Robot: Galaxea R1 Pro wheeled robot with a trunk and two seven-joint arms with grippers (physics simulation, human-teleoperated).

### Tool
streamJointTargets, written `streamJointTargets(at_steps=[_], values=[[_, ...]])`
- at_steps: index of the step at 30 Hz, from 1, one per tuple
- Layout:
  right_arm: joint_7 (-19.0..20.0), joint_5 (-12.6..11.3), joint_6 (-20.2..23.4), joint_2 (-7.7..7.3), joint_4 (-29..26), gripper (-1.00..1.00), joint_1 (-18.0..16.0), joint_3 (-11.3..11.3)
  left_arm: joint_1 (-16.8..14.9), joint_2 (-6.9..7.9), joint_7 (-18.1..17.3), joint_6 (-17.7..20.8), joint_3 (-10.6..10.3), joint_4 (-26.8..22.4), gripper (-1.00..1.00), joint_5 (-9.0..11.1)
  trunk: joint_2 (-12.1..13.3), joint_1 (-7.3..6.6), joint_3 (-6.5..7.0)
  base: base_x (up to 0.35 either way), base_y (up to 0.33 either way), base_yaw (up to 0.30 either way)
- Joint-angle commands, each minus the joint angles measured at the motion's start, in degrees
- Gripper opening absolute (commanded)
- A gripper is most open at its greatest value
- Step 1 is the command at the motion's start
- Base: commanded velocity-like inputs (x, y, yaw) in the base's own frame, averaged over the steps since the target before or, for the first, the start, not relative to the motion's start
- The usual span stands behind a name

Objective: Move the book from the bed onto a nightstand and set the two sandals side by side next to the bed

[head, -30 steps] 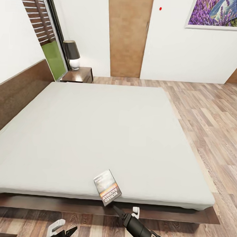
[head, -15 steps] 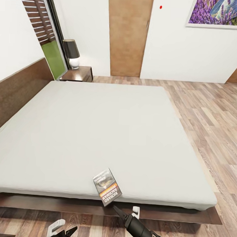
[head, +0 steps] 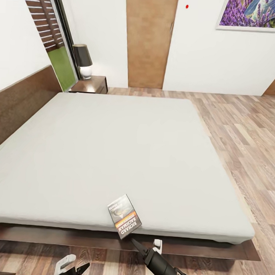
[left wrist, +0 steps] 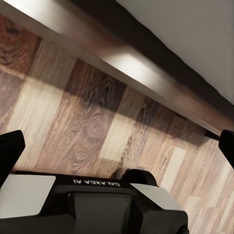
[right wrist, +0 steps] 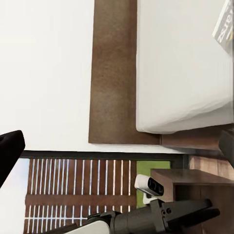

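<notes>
The book point(head: 124, 215) lies flat on the light-grey mattress of the bed point(head: 113, 152), at its near edge, its orange band toward me. One corner of the book point(right wrist: 224, 27) appears in the right wrist view. My right gripper point(head: 147, 244) hovers open just in front of the bed's base, right below the book and not touching it. My left gripper point(head: 73, 266) hangs open low over the floor at the left; its fingers point(left wrist: 10, 151) stand wide apart above the planks. A nightstand point(head: 92, 84) stands at the bed's far corner. The sandals are out of view.
A black-shaded lamp point(head: 83, 61) sits on the far nightstand, beside a tall window point(head: 50, 25). A brown door point(head: 149, 42) and a purple picture point(head: 253, 12) are on the far wall. Wood-plank floor point(head: 245, 134) runs along the bed's right side. Another dark cabinet point(right wrist: 195, 180) is by the headboard point(right wrist: 114, 73).
The head camera has crept slightly closer to the bed, shifting the whole picture. The book and both grippers hold their places.
</notes>
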Motion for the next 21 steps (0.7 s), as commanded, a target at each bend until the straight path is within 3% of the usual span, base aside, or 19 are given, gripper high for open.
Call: streamJointTargets(at_steps=[1,21], values=[[0.2,0.3,0.3,0.01,0.0,1.00,0.0,-0.5,0.0,-0.01,-0.2,0.6,0.2,0.0,1.00,0.5,-0.4,0.22,-0.22,0.000,0.000,0.000],[0.1,0.3,0.3,0.02,0.0,1.00,0.0,-0.4,0.0,-0.02,-0.2,0.6,0.2,0.0,1.00,0.5,-8.5,4.62,-3.81,0.000,0.000,0.000]])
